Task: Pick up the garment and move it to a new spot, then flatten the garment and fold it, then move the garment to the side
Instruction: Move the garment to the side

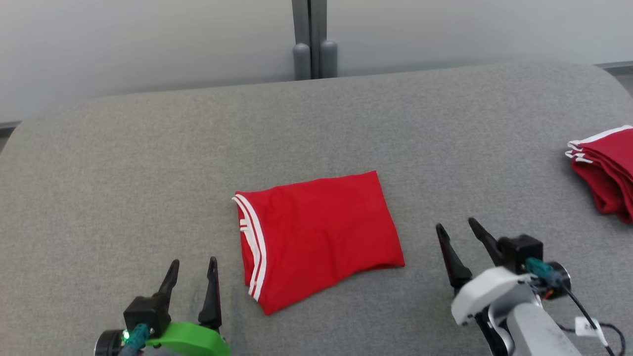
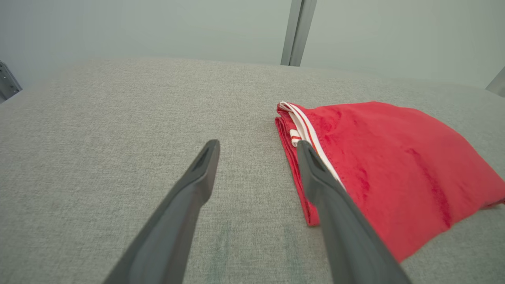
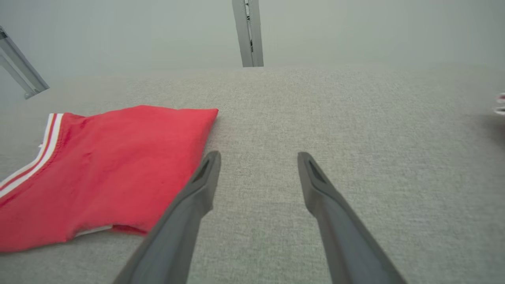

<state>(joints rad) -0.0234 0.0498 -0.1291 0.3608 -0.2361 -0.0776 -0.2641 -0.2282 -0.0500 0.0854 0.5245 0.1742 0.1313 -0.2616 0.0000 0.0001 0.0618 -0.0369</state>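
Observation:
The garment (image 1: 319,237) lies folded into a red rectangle in the middle of the grey table, its white-striped hem along the left edge. Its lettering is hidden inside the fold. My left gripper (image 1: 193,263) hovers open just left of the fold's near corner, touching nothing. In the left wrist view the garment (image 2: 394,165) sits to the right of the empty left gripper (image 2: 258,145). My right gripper (image 1: 454,223) is open to the right of the fold, apart from it. The right wrist view has the garment (image 3: 102,165) at its left, beside the empty right gripper (image 3: 259,157).
A smaller pile of folded red cloth with white-striped hems (image 1: 606,165) rests at the table's right edge. The grey fabric table (image 1: 148,163) has rounded far corners. A grey post (image 1: 312,44) stands behind it against a pale wall.

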